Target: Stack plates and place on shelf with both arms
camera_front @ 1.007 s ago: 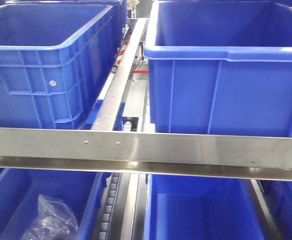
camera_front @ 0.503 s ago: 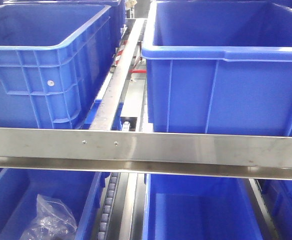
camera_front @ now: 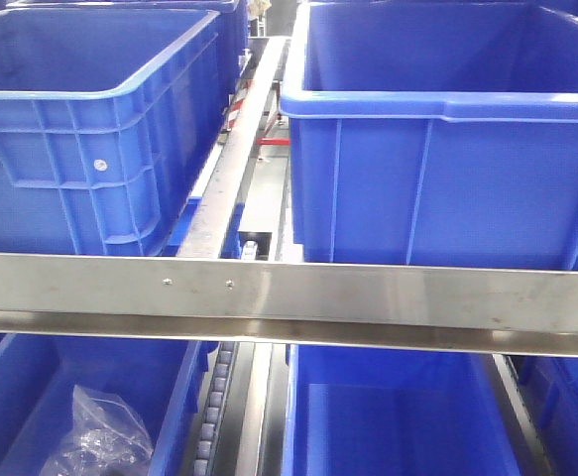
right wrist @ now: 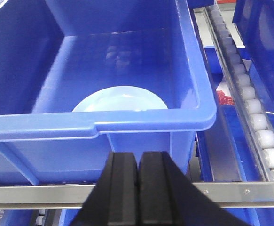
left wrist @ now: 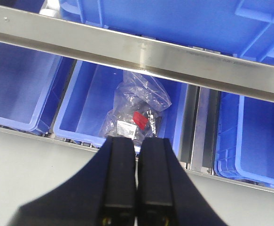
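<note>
Plate lies inside blue bin; right end effector closed, empty, just outside bin; left end effector closed, empty.

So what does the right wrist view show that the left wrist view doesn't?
Only the right wrist view shows a plate lying inside a blue bin, with a roller track to the right. Only the left wrist view shows a clear plastic bag with a red label, lying in a lower bin below the steel rail. Both show blue bins, a steel rail and a black gripper, shut and holding nothing: the right gripper and the left gripper.
</note>
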Robot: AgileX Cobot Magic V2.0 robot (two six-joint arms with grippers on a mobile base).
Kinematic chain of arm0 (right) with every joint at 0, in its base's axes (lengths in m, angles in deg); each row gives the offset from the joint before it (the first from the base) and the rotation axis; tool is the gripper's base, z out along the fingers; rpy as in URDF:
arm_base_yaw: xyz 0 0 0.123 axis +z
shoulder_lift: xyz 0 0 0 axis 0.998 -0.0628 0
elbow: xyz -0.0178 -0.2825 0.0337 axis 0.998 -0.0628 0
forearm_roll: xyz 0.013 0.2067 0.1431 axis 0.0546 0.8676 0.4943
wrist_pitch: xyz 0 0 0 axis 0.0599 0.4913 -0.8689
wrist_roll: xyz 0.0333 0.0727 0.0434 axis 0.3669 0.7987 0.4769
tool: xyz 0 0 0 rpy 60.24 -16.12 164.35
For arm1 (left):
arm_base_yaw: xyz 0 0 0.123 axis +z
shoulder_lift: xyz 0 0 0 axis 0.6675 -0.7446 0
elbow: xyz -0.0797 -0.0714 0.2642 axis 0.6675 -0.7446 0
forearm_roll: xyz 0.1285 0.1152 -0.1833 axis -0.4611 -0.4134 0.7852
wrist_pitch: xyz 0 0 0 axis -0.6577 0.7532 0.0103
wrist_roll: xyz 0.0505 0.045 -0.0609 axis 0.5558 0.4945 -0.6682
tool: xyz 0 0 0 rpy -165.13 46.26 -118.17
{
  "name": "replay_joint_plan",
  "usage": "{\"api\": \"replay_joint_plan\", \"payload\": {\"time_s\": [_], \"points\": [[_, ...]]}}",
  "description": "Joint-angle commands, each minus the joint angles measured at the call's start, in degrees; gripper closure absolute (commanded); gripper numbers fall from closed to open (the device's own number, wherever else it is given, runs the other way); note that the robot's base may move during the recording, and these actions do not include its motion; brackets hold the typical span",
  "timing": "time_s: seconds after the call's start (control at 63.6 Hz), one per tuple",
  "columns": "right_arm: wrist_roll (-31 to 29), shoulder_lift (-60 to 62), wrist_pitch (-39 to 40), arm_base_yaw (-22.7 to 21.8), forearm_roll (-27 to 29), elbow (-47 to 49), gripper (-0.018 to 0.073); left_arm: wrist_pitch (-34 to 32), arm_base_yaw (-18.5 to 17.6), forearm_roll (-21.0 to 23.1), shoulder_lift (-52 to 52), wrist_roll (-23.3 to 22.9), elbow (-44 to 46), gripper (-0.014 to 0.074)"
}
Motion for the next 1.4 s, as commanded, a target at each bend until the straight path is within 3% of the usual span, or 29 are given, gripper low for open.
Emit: {"api": "replay_joint_plan", "payload": {"time_s": [0.0, 0.362, 0.865, 1.385], "points": [[-0.05, 0.18, 5.53, -0.30, -0.08, 1.53, 0.0511, -3.67, 0.18, -0.50, -0.24, -0.65, 1.59, 0.0500], [-0.05, 4.51, 3.96, -0.35, -0.08, 0.94, 0.0511, -3.59, 0.18, -0.50, -0.24, -0.65, 1.59, 0.0500], [0.00, 36.85, 6.96, -1.51, 3.50, -22.56, 0.0511, -3.59, 0.18, -0.50, -0.24, -0.65, 1.59, 0.0500], [0.00, 36.57, 8.79, -1.30, 3.50, -22.91, 0.0511, -3.54, 0.18, -0.50, -0.24, -0.65, 1.59, 0.0500]]}}
